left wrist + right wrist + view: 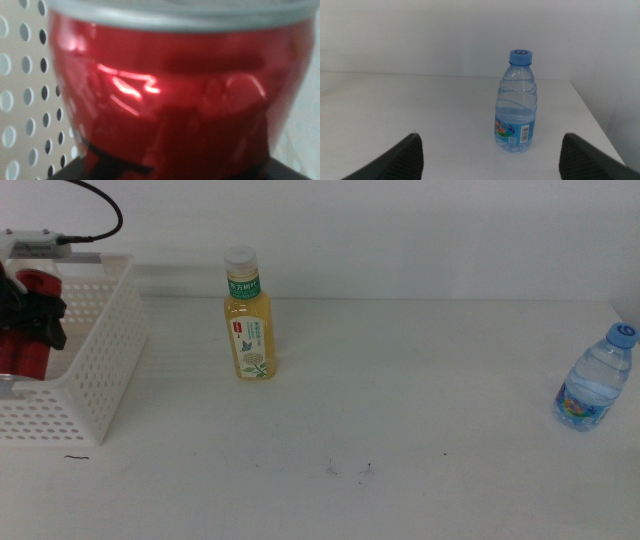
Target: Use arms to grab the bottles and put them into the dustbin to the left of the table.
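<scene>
Progress: one of three containers was at the bin (95, 370); none could be seen lying released inside it. By the look of things, roughly a third of the job was near done, with the drop itself not yet made.

Can: the red can (28, 330) was inside the bin's walls at the far left of the middle view, gripped by the left end effector (35, 315). In the left wrist view the can (170, 95) filled nearly the whole frame, with the bin's perforated wall (25, 90) just beside it.

Left end effector: closed on the can, dark jaws clamped around its body. Whether the can touched the bin floor could not be told.

Tea bottle: the yellow bottle (248, 315) stood upright on the surface (400, 400), near the bin but apart from it, untouched.

Water bottle: the blue-capped bottle (596, 378) stood upright near the surface's right edge, well apart from the bin.

Right end effector: its jaws (490, 155) were spread wide and held nothing, facing the water bottle (516, 102) from a short way off, with the bottle framed between them but not touched.

Left to do: release the can, then carry both bottles over. The water bottle, farthest from the bin, looked the longest haul.
</scene>
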Robot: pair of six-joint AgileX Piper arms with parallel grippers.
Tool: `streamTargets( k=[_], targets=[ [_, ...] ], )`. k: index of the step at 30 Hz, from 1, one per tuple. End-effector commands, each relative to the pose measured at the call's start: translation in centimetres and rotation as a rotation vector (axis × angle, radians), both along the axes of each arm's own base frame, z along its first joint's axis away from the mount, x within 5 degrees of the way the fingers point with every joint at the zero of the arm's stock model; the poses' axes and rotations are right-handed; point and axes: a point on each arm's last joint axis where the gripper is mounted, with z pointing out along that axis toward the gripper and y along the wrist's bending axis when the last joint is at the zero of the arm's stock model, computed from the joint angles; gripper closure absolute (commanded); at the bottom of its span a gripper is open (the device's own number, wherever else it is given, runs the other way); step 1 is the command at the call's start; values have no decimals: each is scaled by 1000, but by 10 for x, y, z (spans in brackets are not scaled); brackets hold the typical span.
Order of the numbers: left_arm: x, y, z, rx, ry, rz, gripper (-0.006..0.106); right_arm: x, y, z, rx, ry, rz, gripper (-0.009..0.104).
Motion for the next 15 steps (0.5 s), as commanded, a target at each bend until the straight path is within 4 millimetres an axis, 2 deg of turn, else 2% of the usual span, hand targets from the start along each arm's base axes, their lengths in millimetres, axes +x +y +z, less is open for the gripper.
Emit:
streamTargets(
  k=[1, 7, 8, 11, 13, 15],
  targets=[
    [3, 2, 6, 19, -40, 3, 74, 0, -1, 0, -8, -10, -8, 12],
    [4, 2, 2, 10, -33, 5, 42, 0, -1, 0, -8, -10, -8, 12],
    [4, 3, 2, 18, -32, 3, 29, 0, -1, 0, -8, -10, -8, 12],
    [3, 2, 6, 21, -40, 8, 13, 0, -1, 0, -8, -10, -8, 12],
    [1, 2, 13, 23, -53, 12, 7, 0, -1, 0, -8, -10, -8, 12],
    [-2, 0, 24, 26, -77, 11, 7, 0, -1, 0, -8, -10, -8, 12]
  ],
)
